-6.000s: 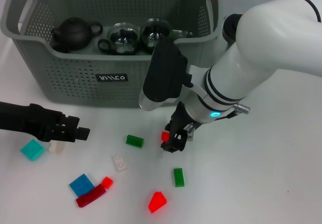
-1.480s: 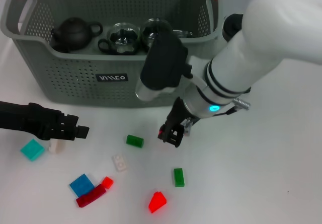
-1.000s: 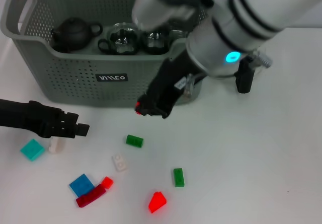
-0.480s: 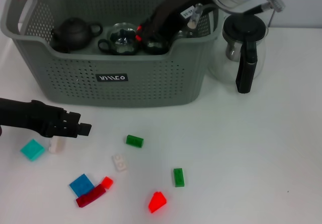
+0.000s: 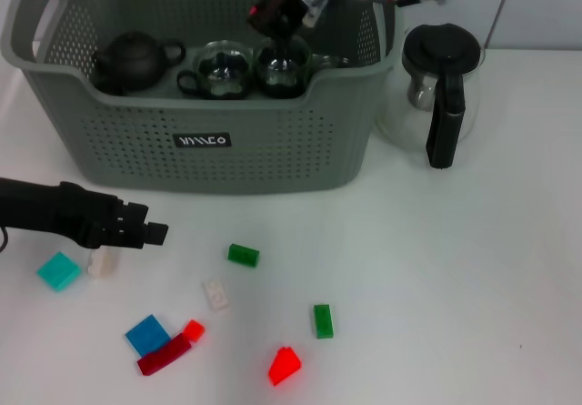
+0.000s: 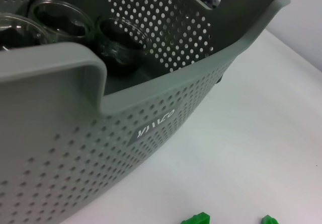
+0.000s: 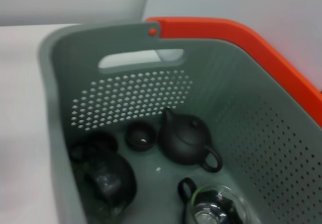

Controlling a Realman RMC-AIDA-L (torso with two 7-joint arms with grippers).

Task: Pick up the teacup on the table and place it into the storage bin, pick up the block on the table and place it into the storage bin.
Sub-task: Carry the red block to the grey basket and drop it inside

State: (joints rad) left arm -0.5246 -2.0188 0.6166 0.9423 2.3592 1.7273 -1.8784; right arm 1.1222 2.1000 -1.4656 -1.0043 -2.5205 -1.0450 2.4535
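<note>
My right gripper (image 5: pixel 277 9) hangs at the top centre of the head view, over the open mouth of the storage bin (image 5: pixel 209 141). A speck of red shows at its tip, which I take to be the small block, and my jaws are clamped on it. The right wrist view looks straight down into the bin: a dark teapot (image 7: pixel 188 138), a small dark cup (image 7: pixel 140 135), a glass cup (image 7: pixel 214 211) lower down.

To do this step well, I judge I should let go only while over a bare patch of bin floor, not above the glass cups (image 5: pixel 225 66) that sit directly under my tip. Shifting toward the back wall first, then lowering a little inside the rim, would keep the block from bouncing off glass or teapot (image 5: pixel 136 59).

My left gripper (image 5: pixel 136 232) rests low at the left edge of the head view, near a white block (image 5: pixel 103 261) and a teal one (image 5: pixel 58 270); its finger state I cannot tell. More blocks lie on the table at lower centre: green (image 5: pixel 243 255), green (image 5: pixel 323 320), red (image 5: pixel 284 365), blue (image 5: pixel 146 334). The glass jug (image 5: pixel 436 91) stands just right of the bin.
</note>
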